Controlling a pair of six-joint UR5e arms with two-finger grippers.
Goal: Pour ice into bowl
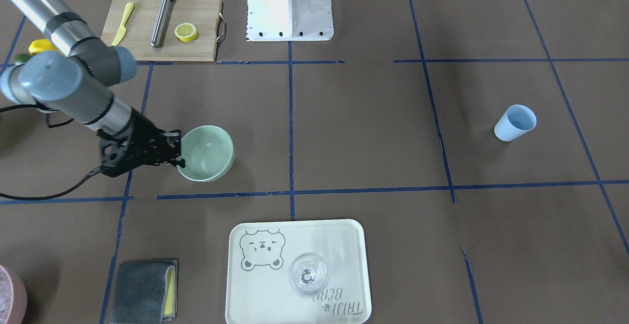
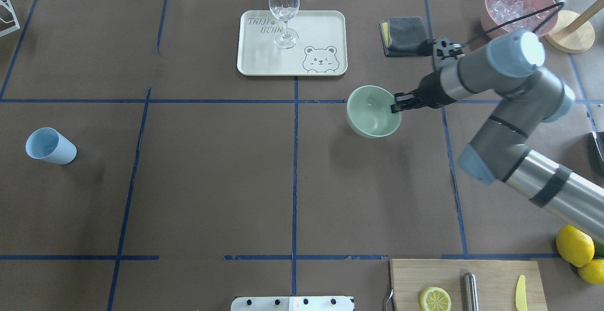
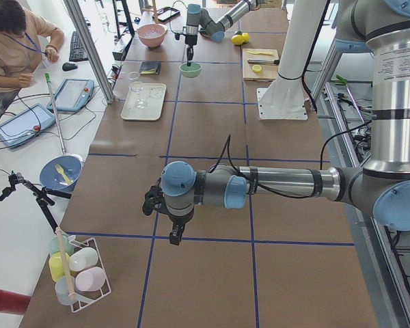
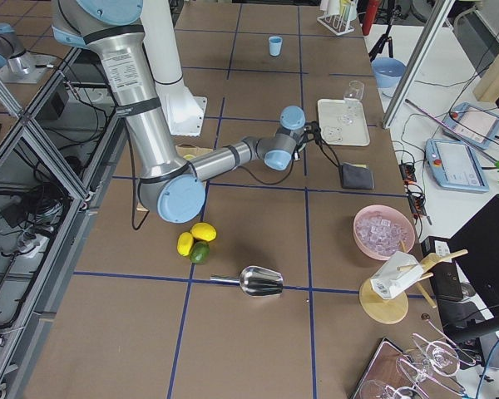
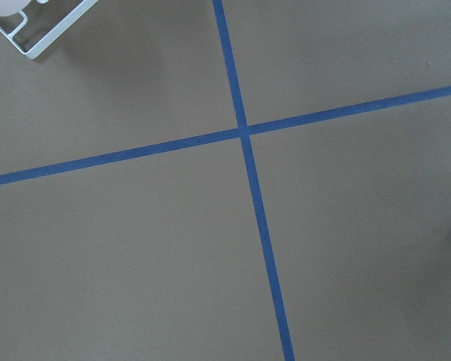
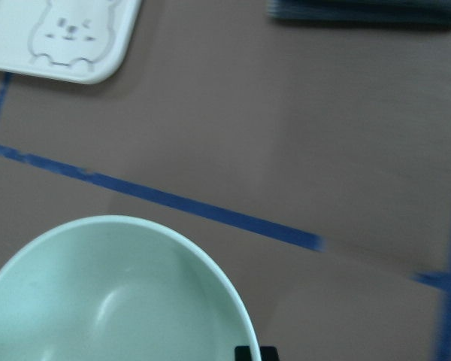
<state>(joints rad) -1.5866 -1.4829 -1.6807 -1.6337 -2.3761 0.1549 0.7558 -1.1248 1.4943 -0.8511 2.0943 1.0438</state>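
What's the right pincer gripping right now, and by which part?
The right pincer holds the round pale mint-green bowl by its rim, on the side nearest the arm.

Overhead and front-facing cameras look down from opposite sides, sharing the bowl point(image 2: 373, 111); wrist cameras sit close.

The right gripper point(image 2: 396, 106) points down from its bent arm, fingers pinched on the near rim of the bowl point(image 2: 370, 115), while the left gripper point(image 3: 173, 238) hangs downward, finger spacing unclear.
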